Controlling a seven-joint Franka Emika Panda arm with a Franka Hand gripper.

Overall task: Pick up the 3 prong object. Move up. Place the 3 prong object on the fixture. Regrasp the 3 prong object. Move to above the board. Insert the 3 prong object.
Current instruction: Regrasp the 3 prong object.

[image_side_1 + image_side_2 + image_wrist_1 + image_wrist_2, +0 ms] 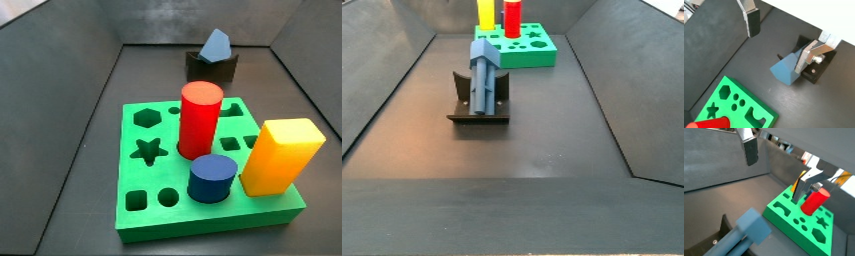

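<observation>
The grey-blue 3 prong object [215,44] rests on the black fixture [211,68], pointed end up, behind the green board [160,190]. It also shows in a side view [484,75] on the fixture [476,112]. My gripper [779,42] is open and empty, above and apart from the object [787,70], with one finger [807,57] over the fixture [814,72]. In a wrist view the other finger shows by the wall. The gripper is out of both side views.
The board carries a red cylinder [201,120], a dark-blue short cylinder [211,178] and a yellow block [278,155]. Its star and hexagon holes [148,150] are unfilled. Sloped dark walls [396,70] enclose the floor on all sides.
</observation>
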